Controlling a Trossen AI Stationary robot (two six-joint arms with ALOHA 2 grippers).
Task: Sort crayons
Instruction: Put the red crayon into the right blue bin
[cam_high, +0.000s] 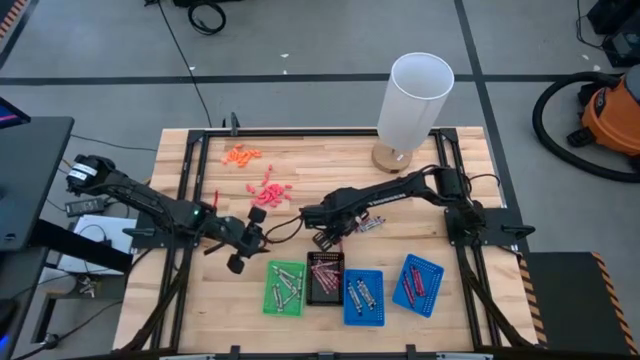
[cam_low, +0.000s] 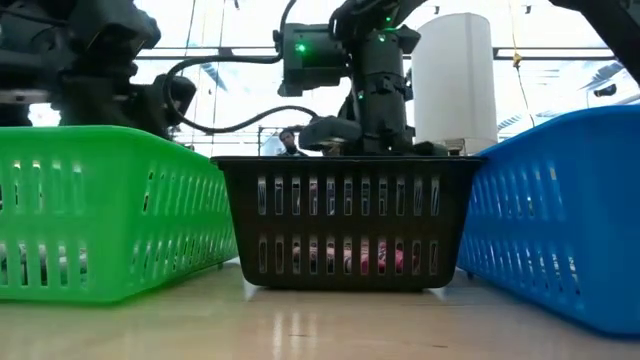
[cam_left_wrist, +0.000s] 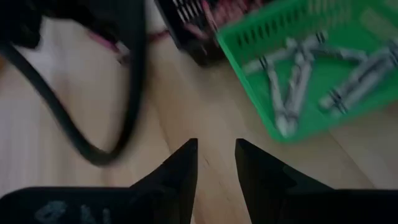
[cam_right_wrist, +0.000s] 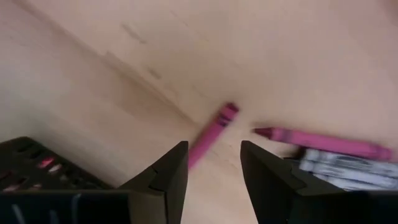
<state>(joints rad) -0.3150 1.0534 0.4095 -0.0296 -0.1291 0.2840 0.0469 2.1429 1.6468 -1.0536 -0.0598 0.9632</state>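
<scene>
We find the right tool part open, empty, over a pink crayon on the counter; off-centre closing could flick it away. Left tool narrow, empty.

Grey floor crossed by dark seams. Orange shop vacuum at one edge, black hose looped beside it. Low view: bright backlit windows, possibly ceiling beams.

Black tray wall close beside right hand
</scene>
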